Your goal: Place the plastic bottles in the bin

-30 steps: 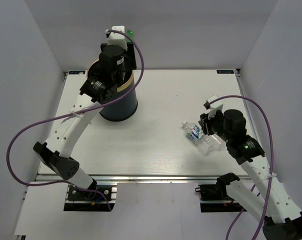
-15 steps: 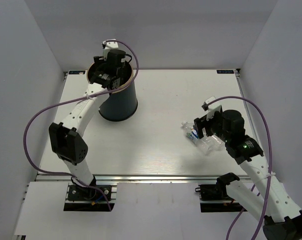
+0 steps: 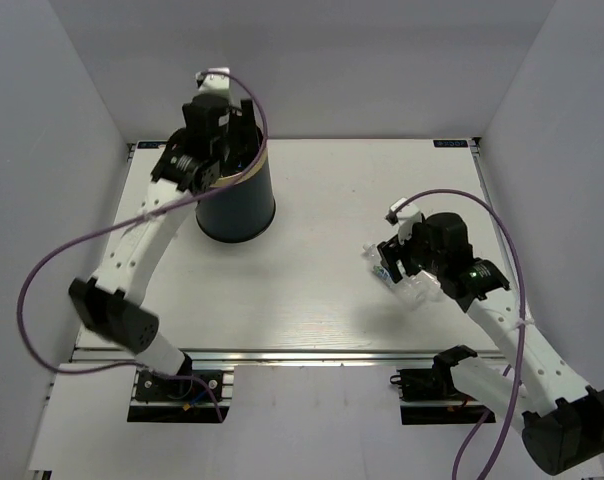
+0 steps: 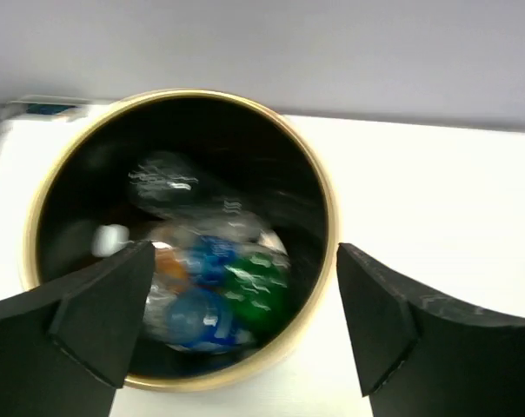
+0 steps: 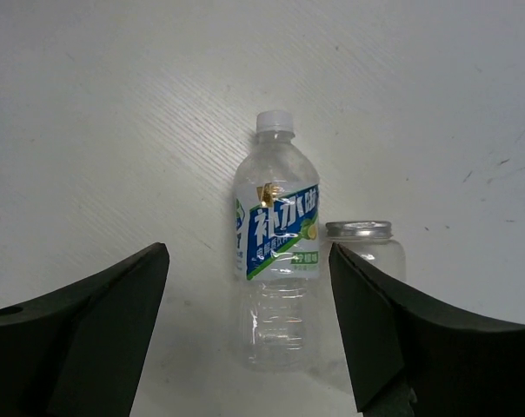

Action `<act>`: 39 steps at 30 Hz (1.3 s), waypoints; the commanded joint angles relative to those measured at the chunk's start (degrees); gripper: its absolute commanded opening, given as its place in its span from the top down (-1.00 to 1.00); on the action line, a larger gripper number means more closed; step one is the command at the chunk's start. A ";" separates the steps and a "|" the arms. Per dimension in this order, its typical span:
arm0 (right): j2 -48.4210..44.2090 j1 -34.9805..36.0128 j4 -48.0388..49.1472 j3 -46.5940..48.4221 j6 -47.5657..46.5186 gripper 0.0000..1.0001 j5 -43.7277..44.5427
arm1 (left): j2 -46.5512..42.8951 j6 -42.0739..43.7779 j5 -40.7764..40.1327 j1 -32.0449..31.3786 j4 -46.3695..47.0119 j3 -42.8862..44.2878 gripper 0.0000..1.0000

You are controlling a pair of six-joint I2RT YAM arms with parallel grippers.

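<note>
The dark bin (image 3: pixel 238 205) with a gold rim (image 4: pixel 328 204) stands at the back left of the table. Inside it lie a green bottle (image 4: pixel 261 282) and clear bottles with blue labels (image 4: pixel 197 308), blurred. My left gripper (image 4: pixel 245 326) is open and empty just above the bin's mouth (image 3: pixel 218 140). A clear bottle with a blue label and white cap (image 5: pixel 277 261) lies on the table, and it also shows in the top view (image 3: pixel 384 266). A second clear bottle with a silvery cap (image 5: pixel 364 252) lies touching its right side. My right gripper (image 5: pixel 249 334) is open above the labelled bottle, jaws either side of it.
A small orange thing (image 4: pixel 169 265) and a white cap (image 4: pixel 112 239) lie in the bin among the bottles. The white table (image 3: pixel 312 190) is walled at the back and sides; its near edge carries the arm bases.
The green bottle that my left gripper held above the bin a second ago now lies inside it; the left gripper has pulled back. My right gripper has moved down over the labelled bottle.
</note>
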 commanded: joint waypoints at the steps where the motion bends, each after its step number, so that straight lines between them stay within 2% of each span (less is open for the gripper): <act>1: 3.59 -0.18 -1.97 0.79 -2.36 -0.58 -1.47 | -12.22 0.41 21.25 -1.10 3.26 -13.78 -0.87; 2: 4.22 -0.26 -2.93 0.79 -2.62 -0.55 -1.47 | -17.99 0.41 25.12 -1.10 7.28 -17.78 -0.87; 3: 5.18 -0.26 -3.20 0.62 -2.62 -0.55 -0.60 | -20.66 0.41 34.21 -1.10 9.32 -21.47 -0.87; 4: 7.11 -0.09 -2.94 0.44 -2.54 -0.59 0.02 | -22.95 1.11 37.17 -1.63 10.65 -27.77 -0.87; 6: 9.22 0.09 -2.15 0.44 -2.62 -0.65 1.94 | -29.28 1.64 45.75 -2.15 14.17 -33.34 -0.87; 9: 13.53 0.00 -0.83 1.66 -2.45 -0.75 4.85 | -37.61 2.87 51.59 -2.16 18.38 -45.11 -0.87; 14: 21.69 0.17 -0.47 5.36 -2.98 -0.80 4.95 | -46.34 4.89 52.93 -2.69 19.72 -54.27 -0.91; 21: 31.81 0.18 -0.30 9.49 -4.91 -0.77 8.02 | -51.79 6.12 52.40 -2.69 18.05 -58.33 -0.91; 30: 34.72 0.35 -1.35 9.23 -5.70 -0.52 6.80 | -55.32 6.12 53.63 -2.69 18.05 -60.79 -0.91; 33: 35.95 0.26 -2.41 9.49 -6.05 -0.36 6.35 | -55.32 6.12 53.63 -2.69 17.52 -60.79 -0.91; 34: 36.91 0.53 -2.93 9.67 -6.14 -0.27 3.66 | -55.32 6.12 53.63 -2.69 17.52 -60.79 -0.91; 39: 39.38 1.41 -4.52 9.93 -6.84 -0.27 2.14 | -55.32 6.12 53.63 -2.69 17.52 -60.79 -0.91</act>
